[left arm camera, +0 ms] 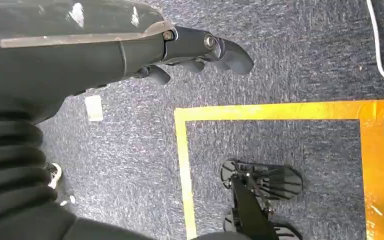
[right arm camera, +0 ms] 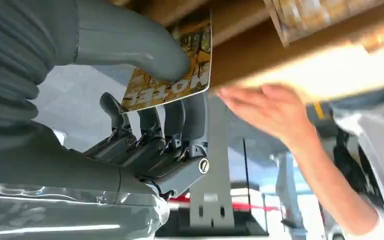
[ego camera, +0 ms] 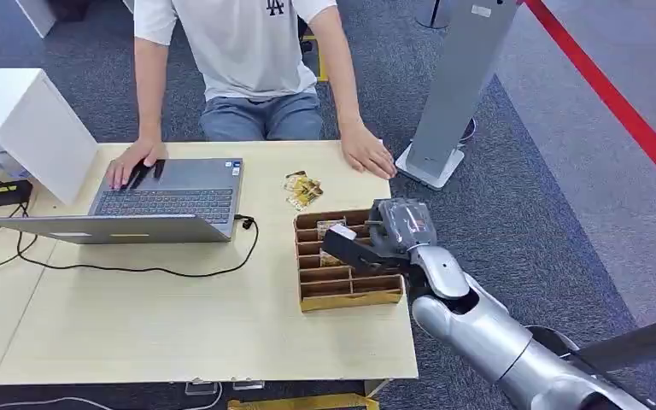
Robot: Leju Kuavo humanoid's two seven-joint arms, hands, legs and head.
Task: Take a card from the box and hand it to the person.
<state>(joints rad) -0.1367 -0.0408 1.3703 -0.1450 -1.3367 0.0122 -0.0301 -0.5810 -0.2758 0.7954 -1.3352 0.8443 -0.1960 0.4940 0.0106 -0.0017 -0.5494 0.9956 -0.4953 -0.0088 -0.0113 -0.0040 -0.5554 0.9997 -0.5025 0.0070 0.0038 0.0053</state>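
1. Card (right arm camera: 172,75): I see it in the right wrist view, yellow-brown with printed lettering, pinched between the thick grey thumb and the darker fingers (right arm camera: 152,132) of my right hand (ego camera: 376,239). It is flat against the finger row, with one edge up against the brown box wall. I cannot tell its long axis, as the thumb hides part of it.
2. Right hand: over the right side of the box (ego camera: 346,295) in the head view, fingers closed on the card.
3. Box: brown cardboard, divided into slots, standing at the desk's (ego camera: 179,325) right edge; other cards stand in its far slots.
4. Loose cards (ego camera: 301,189): a small heap on the desk just beyond the box, between it and the person.
5. Person (ego camera: 248,51): seated across the desk, one hand (ego camera: 367,158) flat on the desk near the far right corner, the other on the laptop (ego camera: 166,201).
6. Laptop: open, left of the box, a black cable (ego camera: 137,269) looping in front of it.
7. Grey stand (ego camera: 453,94): upright on the carpet to the right of the desk.
8. Left hand (left arm camera: 195,52): hanging over blue carpet and yellow floor tape (left arm camera: 280,111), fingers curled, holding nothing.
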